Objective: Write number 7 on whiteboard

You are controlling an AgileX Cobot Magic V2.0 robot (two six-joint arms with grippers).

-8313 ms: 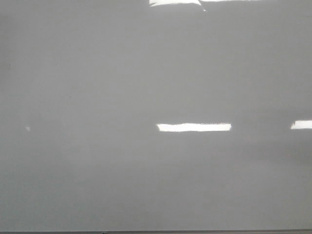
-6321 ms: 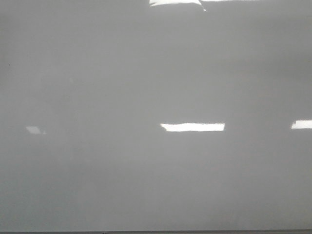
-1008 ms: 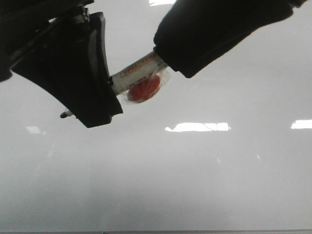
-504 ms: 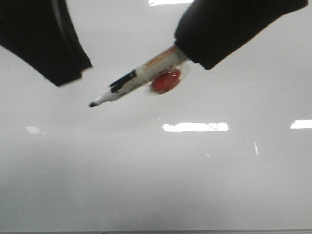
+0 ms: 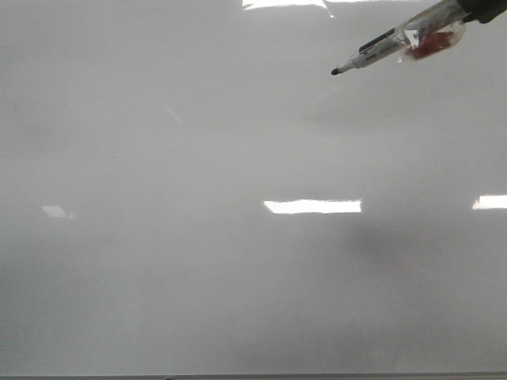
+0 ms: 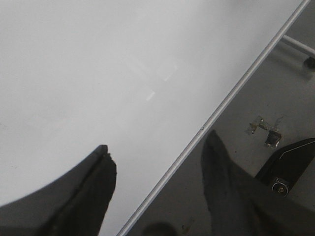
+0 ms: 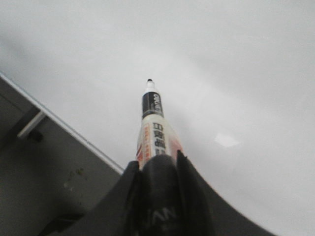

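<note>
The whiteboard [image 5: 238,277] fills the front view, glossy pale grey and blank; no number 7 shows on it. A white marker [image 5: 380,49] with a black uncapped tip and a red blob taped to its side pokes in at the top right of the front view, above the board. My right gripper [image 7: 158,160] is shut on the marker [image 7: 152,123], whose tip points at the whiteboard [image 7: 236,73]. My left gripper [image 6: 157,152] is open and empty over the whiteboard's metal edge [image 6: 216,110]. The left gripper is out of the front view.
Bright rectangular glare patches [image 5: 313,207] lie on the board. Beyond the board's edge is a dark grey table surface [image 6: 256,162] with tape scraps [image 6: 266,132] and a black part [image 6: 290,164]. The board's thin dark bottom edge [image 5: 253,377] runs along the front.
The marker and right gripper have moved up and right to the top right corner of the front view. The left gripper has left the front view. The cap is off the marker.
</note>
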